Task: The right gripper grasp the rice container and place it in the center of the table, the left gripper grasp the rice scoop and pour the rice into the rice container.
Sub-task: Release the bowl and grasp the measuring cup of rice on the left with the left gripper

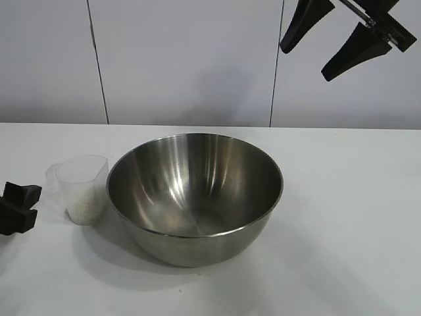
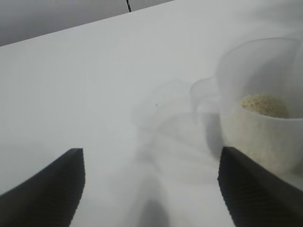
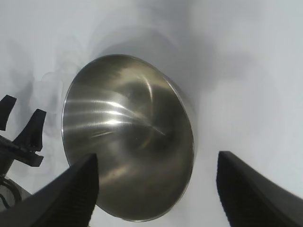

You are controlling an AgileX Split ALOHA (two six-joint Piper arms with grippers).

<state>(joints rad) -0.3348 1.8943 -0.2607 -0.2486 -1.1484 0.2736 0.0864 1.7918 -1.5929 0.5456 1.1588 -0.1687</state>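
Note:
The rice container (image 1: 197, 178), a shiny steel bowl, stands empty in the middle of the white table (image 1: 342, 217). Just left of it stands the rice scoop (image 1: 83, 187), a small translucent cup with rice (image 1: 85, 205) in its bottom. My left gripper (image 1: 16, 207) sits low at the table's left edge, beside the scoop and apart from it. In the left wrist view it (image 2: 151, 189) is open on bare table, with the scoop (image 2: 265, 118) and its rice (image 2: 263, 105) just past one finger. My right gripper (image 1: 342, 36) hangs open high at the back right, above the bowl (image 3: 128, 142).
A pale panelled wall (image 1: 184, 59) closes off the back of the table. White tabletop stretches right of the bowl and in front of it. The right wrist view also shows the left gripper (image 3: 21, 132) beyond the bowl's rim.

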